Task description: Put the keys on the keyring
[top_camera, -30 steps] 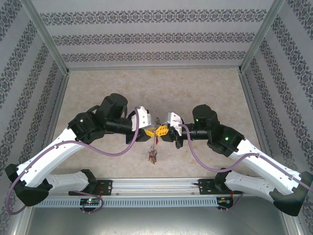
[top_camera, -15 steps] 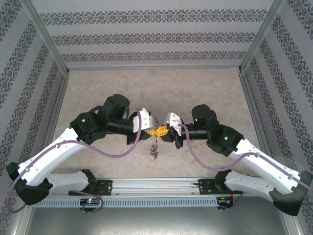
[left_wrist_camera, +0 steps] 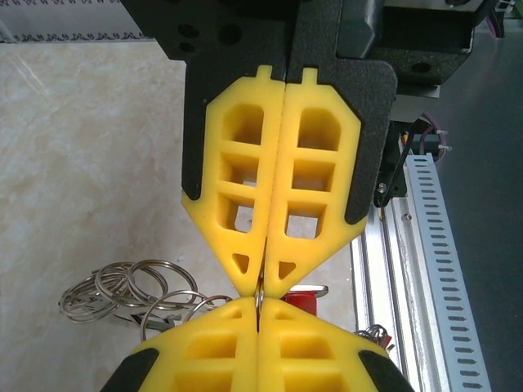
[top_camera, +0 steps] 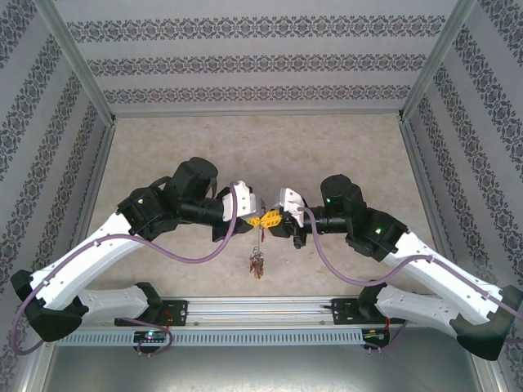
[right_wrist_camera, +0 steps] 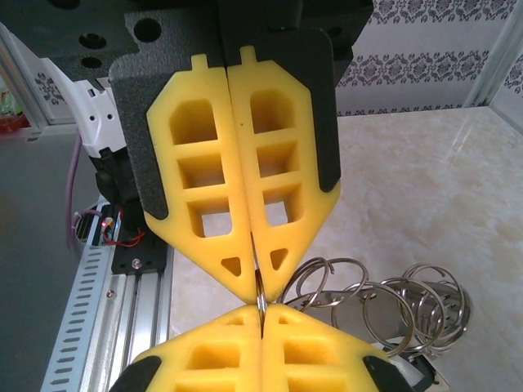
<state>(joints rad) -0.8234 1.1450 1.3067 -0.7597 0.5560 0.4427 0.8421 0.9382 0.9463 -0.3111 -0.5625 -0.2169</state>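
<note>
Toward the table's (top_camera: 343, 147) near edge, left claw (left_wrist_camera: 261, 282) and right claw (right_wrist_camera: 260, 290) meet, both clamped on the keyring (left_wrist_camera: 258, 299) (keys (top_camera: 258, 263) dangling).

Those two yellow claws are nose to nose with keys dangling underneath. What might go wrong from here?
1. The left gripper and the right gripper are both shut on the thin keyring by their very tips; it may slip out, and the keys would drop to the table.
2. The tips almost meet, so a small pull by either arm might bend the keyring or knock the fingers together.
3. The dangling keys may swing and snag.
</note>
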